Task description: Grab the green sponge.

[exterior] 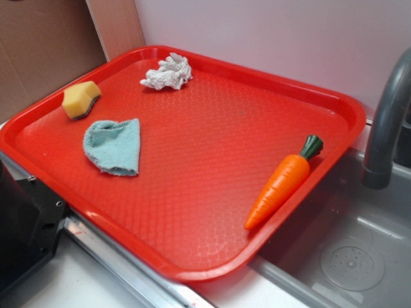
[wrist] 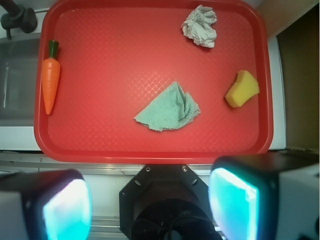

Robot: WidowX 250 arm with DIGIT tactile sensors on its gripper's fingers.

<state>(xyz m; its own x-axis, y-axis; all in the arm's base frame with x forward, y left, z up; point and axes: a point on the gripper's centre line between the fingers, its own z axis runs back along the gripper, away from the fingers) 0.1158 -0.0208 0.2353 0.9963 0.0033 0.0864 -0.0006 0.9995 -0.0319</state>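
Yellow sponge (exterior: 81, 99) sits in the far left corner of the red tray (exterior: 212, 192) in the exterior view, lying free. Teal cloth (exterior: 113, 146) lies just beside it, toward the near edge, apart. White knobbly rag (exterior: 167, 72) near the back rim; toy carrot (exterior: 282, 183) well apart along the right rim. Nothing lies on the sponge or against it. Tray rests on a counter (exterior: 77, 282), overhanging a grey sink (exterior: 353, 256) with a dark faucet (exterior: 385, 128). Pale wall behind. Sponge: chunky yellow foam, angled corners, thin dark layer along its lower edge.

Wrist view: sponge (wrist: 242, 89) at right of tray (wrist: 115, 145), cloth (wrist: 170, 108) mid-tray, rag (wrist: 200, 26) top, carrot (wrist: 50, 75) left. Hand (wrist: 150, 205) at the bottom edge, fingers (wrist: 65, 207) spread wide, gripping nothing, short of the tray.
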